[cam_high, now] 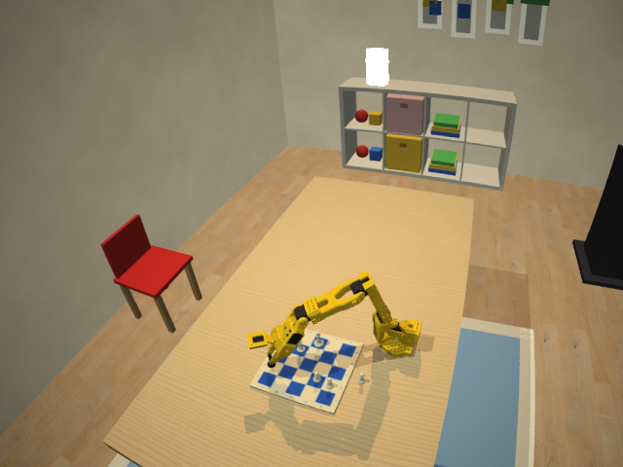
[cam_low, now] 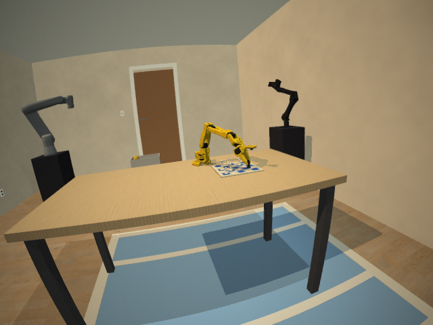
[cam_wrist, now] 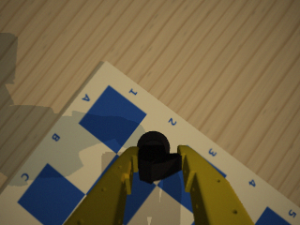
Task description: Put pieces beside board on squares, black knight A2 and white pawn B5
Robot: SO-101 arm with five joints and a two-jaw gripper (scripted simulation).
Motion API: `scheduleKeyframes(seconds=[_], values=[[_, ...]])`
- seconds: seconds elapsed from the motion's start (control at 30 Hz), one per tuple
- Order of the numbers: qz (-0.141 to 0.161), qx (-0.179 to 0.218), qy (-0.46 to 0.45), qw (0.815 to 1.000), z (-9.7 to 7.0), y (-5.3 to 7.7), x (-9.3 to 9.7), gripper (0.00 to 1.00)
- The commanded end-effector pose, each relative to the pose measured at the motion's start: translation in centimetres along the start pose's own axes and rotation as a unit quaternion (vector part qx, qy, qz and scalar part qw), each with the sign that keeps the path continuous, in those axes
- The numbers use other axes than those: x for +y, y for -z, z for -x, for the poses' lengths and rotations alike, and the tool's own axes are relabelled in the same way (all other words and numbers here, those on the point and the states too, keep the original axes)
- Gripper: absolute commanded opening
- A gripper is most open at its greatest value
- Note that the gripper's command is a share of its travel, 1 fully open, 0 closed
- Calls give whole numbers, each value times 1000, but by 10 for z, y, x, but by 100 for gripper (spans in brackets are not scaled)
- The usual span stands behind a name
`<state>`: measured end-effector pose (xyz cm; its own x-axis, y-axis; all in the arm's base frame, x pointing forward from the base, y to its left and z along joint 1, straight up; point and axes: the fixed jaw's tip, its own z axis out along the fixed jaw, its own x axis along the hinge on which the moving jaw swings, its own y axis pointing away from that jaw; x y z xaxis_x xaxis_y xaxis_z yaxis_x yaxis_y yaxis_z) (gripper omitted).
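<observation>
The yellow plastic-looking tool (cam_wrist: 157, 161) is pinching the black knight (cam_wrist: 155, 157), a matte rounded piece, right over the board (cam_wrist: 70, 136) near the edge by the 2 label. The white pawn (cam_high: 360, 377) stands on the striped wooden tabletop (cam_high: 351, 235) just beside the blue-and-cream checkered board.

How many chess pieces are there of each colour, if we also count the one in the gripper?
White: 7 (six on the board, one pawn beside it)
Black: 1 (the knight, held in the gripper)
Total: 8
</observation>
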<state>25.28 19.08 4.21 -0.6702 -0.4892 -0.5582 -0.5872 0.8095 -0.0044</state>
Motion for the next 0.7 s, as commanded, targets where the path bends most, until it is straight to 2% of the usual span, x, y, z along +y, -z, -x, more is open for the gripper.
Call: scheduleKeyframes(seconds=[0.0, 0.67], values=[[2, 18, 3, 1000, -10, -6, 2, 0], [3, 18, 4, 1000, -15, -6, 3, 0]])
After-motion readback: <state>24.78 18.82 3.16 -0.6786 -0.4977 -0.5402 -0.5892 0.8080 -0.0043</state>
